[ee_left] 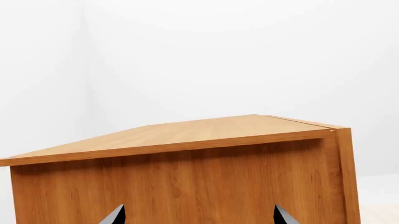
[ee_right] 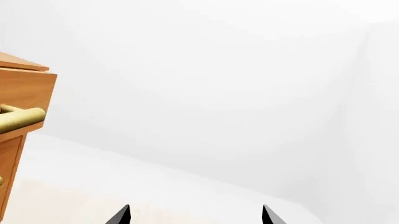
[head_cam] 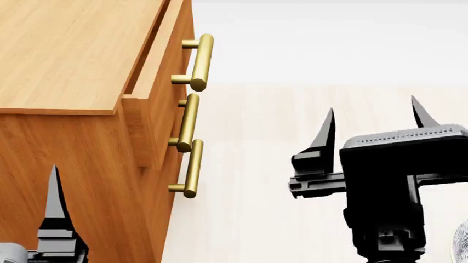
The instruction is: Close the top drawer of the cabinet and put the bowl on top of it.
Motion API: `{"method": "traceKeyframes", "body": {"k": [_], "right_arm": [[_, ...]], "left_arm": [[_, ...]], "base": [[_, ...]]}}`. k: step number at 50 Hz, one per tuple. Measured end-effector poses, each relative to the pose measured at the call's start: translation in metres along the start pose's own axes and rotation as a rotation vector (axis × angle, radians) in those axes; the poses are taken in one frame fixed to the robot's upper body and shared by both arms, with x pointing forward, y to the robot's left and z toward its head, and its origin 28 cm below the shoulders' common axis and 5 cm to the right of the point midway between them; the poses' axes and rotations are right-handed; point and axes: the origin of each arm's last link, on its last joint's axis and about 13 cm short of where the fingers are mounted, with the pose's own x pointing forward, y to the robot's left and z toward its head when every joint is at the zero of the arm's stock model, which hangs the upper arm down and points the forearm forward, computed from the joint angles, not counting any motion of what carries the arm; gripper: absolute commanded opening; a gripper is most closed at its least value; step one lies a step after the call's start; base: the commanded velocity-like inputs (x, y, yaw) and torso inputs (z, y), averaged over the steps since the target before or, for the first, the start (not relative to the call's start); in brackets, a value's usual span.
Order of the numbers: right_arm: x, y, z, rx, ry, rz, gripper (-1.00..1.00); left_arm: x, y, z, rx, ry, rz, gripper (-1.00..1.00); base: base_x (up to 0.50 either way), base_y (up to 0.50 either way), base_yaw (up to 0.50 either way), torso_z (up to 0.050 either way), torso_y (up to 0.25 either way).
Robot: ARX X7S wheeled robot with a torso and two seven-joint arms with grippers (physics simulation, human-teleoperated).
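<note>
Right hand (head_cam: 371, 118) wide open, empty.

1. The cabinet (head_cam: 66, 55) is warm orange-brown with fine wood grain; its top drawer (head_cam: 162, 60) front matches it.
2. The three bar handles (head_cam: 201, 61) on the cabinet's front are shiny brass-gold.
3. The right gripper (head_cam: 373, 129) beside the cabinet is black, with a grey ribbed top.
4. The floor (head_cam: 292, 126) beside the cabinet is pale cream; the wall (ee_right: 218, 70) is white.

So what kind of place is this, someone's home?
Probably not a real home: it looks like a bare computer-rendered test room. All that shows is one wooden cabinet with brass handles, its top drawer slightly open, part of a whitish bowl, a pale floor and blank white walls.
</note>
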Motion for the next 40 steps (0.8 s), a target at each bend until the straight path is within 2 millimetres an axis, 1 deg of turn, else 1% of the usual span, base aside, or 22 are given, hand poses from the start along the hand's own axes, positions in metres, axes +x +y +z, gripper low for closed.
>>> {"method": "traceKeyframes", "body": {"k": [11,21,29,40], "right_arm": [[0.059,0.000,0.011,-0.050,0.059,-0.025,1.00],[0.097,0.010,0.021,-0.068,0.086,-0.021,1.00],[0.115,0.028,0.030,-0.063,0.076,0.019,1.00],[0.126,0.056,0.034,-0.027,0.063,0.093,1.00]], "left_arm": [[0.000,0.000,0.002,0.008,-0.003,0.000,1.00],[-0.001,-0.001,0.002,0.012,-0.005,-0.004,1.00],[0.000,-0.001,0.000,0.018,0.000,-0.005,1.00],[0.000,-0.001,-0.001,0.023,0.003,-0.005,1.00]], "base": [[0.00,0.00,0.00,0.000,0.000],[0.00,0.00,0.00,0.000,0.000],[0.00,0.00,0.00,0.000,0.000],[0.00,0.00,0.00,0.000,0.000]]}}
